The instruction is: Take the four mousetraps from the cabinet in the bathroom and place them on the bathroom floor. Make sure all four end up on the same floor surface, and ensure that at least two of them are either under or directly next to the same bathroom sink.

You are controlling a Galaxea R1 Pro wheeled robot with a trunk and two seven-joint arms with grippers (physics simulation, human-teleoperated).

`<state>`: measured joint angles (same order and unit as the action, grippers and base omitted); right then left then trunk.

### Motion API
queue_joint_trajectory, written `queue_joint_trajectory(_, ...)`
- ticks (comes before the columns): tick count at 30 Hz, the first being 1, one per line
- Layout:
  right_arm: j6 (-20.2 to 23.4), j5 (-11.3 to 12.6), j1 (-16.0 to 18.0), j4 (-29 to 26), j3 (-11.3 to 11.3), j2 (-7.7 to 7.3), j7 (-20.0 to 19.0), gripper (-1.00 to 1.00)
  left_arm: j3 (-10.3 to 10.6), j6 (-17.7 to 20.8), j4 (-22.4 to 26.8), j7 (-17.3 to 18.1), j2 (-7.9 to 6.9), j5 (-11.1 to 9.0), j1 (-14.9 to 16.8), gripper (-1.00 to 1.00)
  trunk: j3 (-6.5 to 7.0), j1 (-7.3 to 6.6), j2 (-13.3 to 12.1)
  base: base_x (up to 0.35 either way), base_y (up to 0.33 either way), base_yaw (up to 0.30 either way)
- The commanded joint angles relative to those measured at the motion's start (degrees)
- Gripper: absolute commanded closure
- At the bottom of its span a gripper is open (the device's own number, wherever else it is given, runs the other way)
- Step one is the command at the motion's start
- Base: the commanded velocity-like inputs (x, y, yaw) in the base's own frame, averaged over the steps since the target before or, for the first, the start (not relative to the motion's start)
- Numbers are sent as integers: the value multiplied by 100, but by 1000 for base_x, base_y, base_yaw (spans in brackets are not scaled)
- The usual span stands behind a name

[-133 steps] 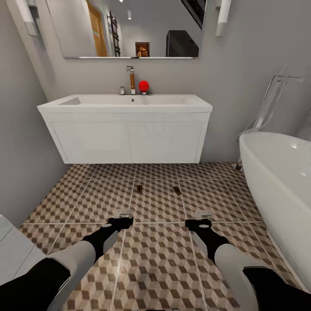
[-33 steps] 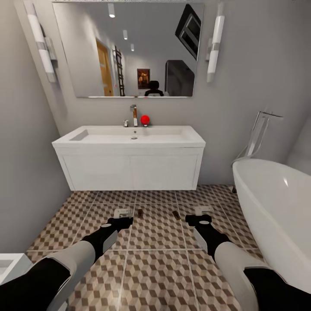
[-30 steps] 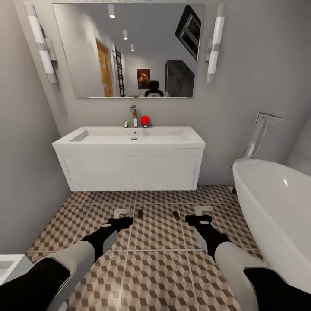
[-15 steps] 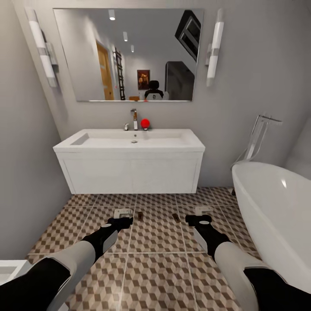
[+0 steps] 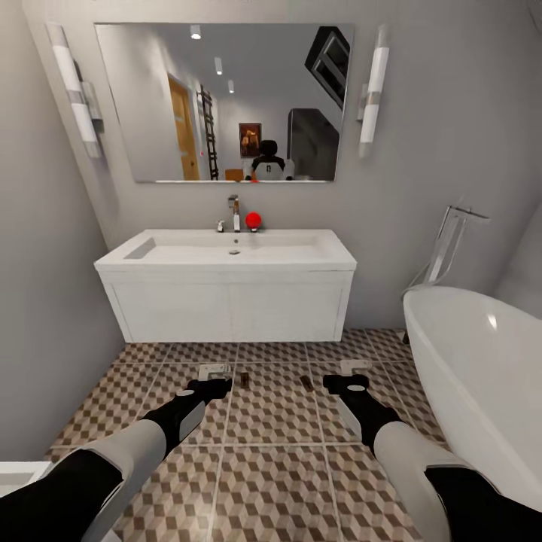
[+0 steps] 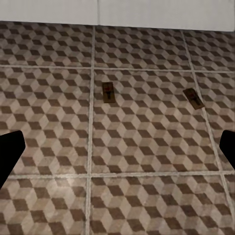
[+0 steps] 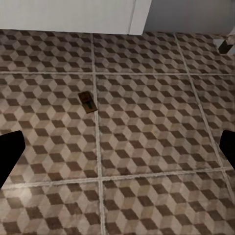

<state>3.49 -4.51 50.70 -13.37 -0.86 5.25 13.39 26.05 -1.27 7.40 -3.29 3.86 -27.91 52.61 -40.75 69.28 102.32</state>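
Your camera has backed off and tilted up since 4.4 s ago: the mirror (image 5: 233,102) now shows whole and the sink (image 5: 226,282) sits lower and smaller; the traps themselves haven't shifted on the tiles. Floor (image 5: 271,459) is cube-pattern tile and runs under the sink. Tub (image 5: 482,376) is at your right. Two traps lie flat on the floor in front of the sink, well apart from each other: left trap (image 5: 243,378) (image 6: 107,92), right trap (image 5: 306,382) (image 6: 194,98) (image 7: 88,102). Your left gripper (image 5: 214,370) hovers high above the floor, well away from the left trap, jaws wide, holding nothing. Your right gripper (image 5: 354,368) hovers high above the floor, well away from the right trap, also spread wide and empty.
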Motion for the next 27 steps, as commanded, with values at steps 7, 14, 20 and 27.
queue_joint_trajectory(7, 38, -45, 1, -3, -8, -1, 27, -100, 52, -13, -1, -24, -5, -47, 4, -100, 121, -155, -280, 0, 0, 0)
queue_joint_trajectory(14, 28, -37, 1, 29, -5, -14, 46, -100, 56, -8, -7, -23, -9, -48, 4, -100, 247, -309, -561, 0, 0, 0)
queue_joint_trajectory(20, 4, -15, -5, 78, -8, -15, 56, -100, 58, 1, -67, -19, -18, -68, 4, -100, 354, -441, -801, 0, 0, 0)
queue_joint_trajectory(27, -1, -3, -20, 235, -10, -44, 58, -100, 43, -7, -265, 9, -50, -205, -10, -100, 480, -594, -1082, 0, 0, 0)
